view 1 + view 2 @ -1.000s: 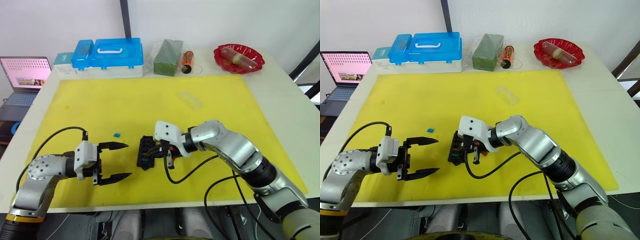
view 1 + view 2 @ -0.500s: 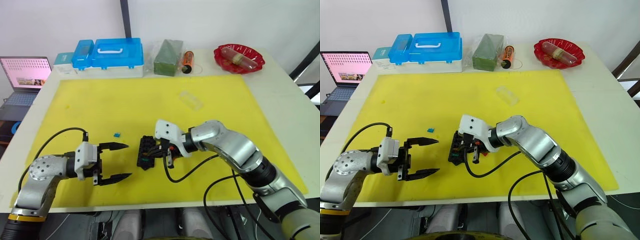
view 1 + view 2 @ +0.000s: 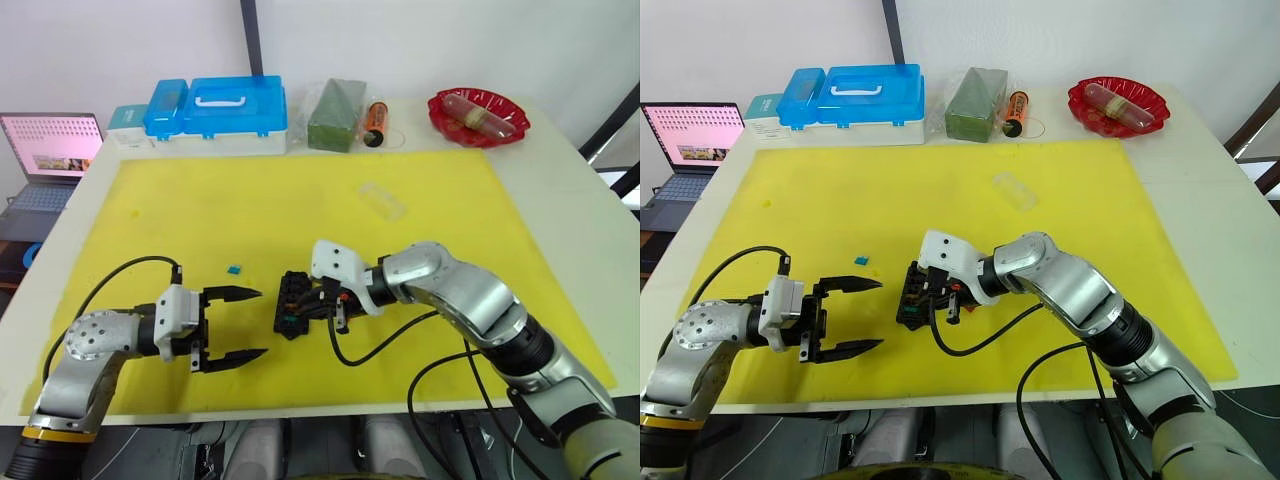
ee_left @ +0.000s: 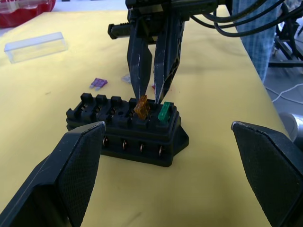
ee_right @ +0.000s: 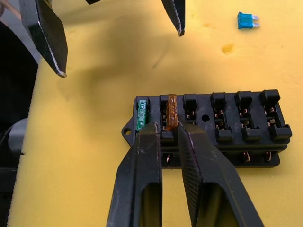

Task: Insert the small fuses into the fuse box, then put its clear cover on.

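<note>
From the head views, the fuse box lies on the yellow mat near its front edge, between the two grippers. The right gripper is at the box's right side, its fingers over the slots. The left gripper hangs just left of the box, fingers spread wide and holding nothing. A blue fuse lies loose on the mat behind the left gripper, and the clear cover rests well apart, farther back on the mat. Behind the mat stand a blue-lidded case, a green block and a red bowl; a laptop sits off the table's left side.

In the left wrist view, the orange fuse stands tilted in a slot beside a seated green fuse. The right gripper's fingers come down nearly closed, their tips at the orange fuse. A purple fuse lies beyond the box; another small fuse beside it is hard to make out.

In the right wrist view, the narrow gap between the fingertips lines up with the orange fuse; whether they grip it cannot be told.
</note>
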Robot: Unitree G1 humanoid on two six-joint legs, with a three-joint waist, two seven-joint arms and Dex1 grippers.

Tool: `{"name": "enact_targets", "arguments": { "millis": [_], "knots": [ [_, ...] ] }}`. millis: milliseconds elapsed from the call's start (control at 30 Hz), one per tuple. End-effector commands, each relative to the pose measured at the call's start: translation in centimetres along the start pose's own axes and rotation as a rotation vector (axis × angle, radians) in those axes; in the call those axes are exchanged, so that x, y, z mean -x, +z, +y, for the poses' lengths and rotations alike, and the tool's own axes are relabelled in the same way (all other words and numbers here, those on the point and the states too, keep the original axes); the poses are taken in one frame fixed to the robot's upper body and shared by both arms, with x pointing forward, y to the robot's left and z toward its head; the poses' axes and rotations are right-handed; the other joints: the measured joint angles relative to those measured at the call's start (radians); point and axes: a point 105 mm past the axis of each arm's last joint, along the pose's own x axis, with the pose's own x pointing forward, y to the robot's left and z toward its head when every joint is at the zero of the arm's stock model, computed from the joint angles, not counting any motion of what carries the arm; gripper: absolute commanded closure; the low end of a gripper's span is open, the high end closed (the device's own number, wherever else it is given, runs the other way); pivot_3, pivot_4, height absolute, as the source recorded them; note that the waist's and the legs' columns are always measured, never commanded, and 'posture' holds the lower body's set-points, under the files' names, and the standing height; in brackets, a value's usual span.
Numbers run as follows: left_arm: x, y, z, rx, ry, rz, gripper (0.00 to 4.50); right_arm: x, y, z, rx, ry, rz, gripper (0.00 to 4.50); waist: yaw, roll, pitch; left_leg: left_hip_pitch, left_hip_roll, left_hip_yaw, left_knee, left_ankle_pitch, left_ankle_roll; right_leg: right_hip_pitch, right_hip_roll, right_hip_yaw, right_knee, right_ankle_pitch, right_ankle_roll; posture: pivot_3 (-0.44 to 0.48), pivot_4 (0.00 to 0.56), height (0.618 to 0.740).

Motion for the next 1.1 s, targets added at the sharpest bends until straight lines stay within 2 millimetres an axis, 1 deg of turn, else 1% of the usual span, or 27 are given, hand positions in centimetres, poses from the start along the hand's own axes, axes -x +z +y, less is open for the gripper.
{"name": "enact_targets", "arguments": {
  "millis": [33,200,400,467,567,600,767,1100],
  "knots": [
    [-0.2,0.7,0.2,-0.036,-0.001,-0.015,0.00,0.5,1.3,0.0,0.038,-0.002,-0.057,3.81,0.000,0.000,0.000,0.000,0.000,0.000,0.000,0.000,0.000,0.000,0.000,0.000,0.000,0.000,0.000,0.000,0.150,0.740],
    [-0.4,0.9,0.3,-0.039,-0.003,-0.021,0.00,0.9,2.3,-0.1,0.054,0.002,-0.110,3.81,-0.001,0.000,0.000,0.000,0.000,0.000,0.000,0.000,0.000,0.000,0.000,0.000,0.000,0.000,0.000,0.000,0.150,0.740],
    [-0.6,1.1,0.3,-0.041,-0.008,-0.027,0.00,0.9,2.6,0.0,0.058,0.010,-0.126,3.81,-0.001,0.000,0.000,0.000,0.000,0.000,0.000,0.000,0.000,0.000,0.000,0.000,0.000,0.000,0.000,0.000,0.150,0.740],
    [-0.6,1.1,0.3,-0.040,-0.008,-0.027,0.00,0.6,2.5,-0.1,0.051,0.005,-0.127,3.81,-0.001,0.000,0.000,0.000,0.000,0.000,0.000,0.000,0.000,0.000,0.000,0.000,0.000,0.000,0.000,0.000,0.150,0.740],
    [-0.6,1.1,0.3,-0.039,-0.009,-0.027,0.00,0.2,2.1,-0.3,0.037,0.000,-0.126,4.43,-0.001,0.000,0.000,0.000,0.000,0.000,0.000,0.000,0.000,0.000,0.000,0.000,0.000,0.000,0.000,0.000,0.150,0.740],
    [-0.6,1.1,0.3,-0.039,-0.009,-0.026,0.00,0.1,2.1,-0.4,0.033,0.000,-0.125,4.47,-0.001,0.000,0.000,0.000,0.000,0.000,0.000,0.000,0.000,0.000,0.000,0.000,0.000,0.000,0.000,0.000,0.150,0.740],
    [-0.5,1.0,0.4,-0.039,-0.008,-0.022,0.00,-0.1,1.8,-0.5,0.028,0.000,-0.121,4.47,-0.001,0.000,0.000,0.000,0.000,0.000,0.000,0.000,0.000,0.000,0.000,0.000,0.000,0.000,0.000,0.000,0.150,0.740],
    [-0.4,0.9,0.4,-0.037,-0.004,-0.022,0.00,-0.3,1.1,-0.1,0.018,0.020,-0.095,4.47,-0.001,0.000,0.000,0.000,0.000,0.000,0.000,0.000,0.000,0.000,0.000,0.000,0.000,0.000,0.000,0.000,0.150,0.740]
  ]
}}
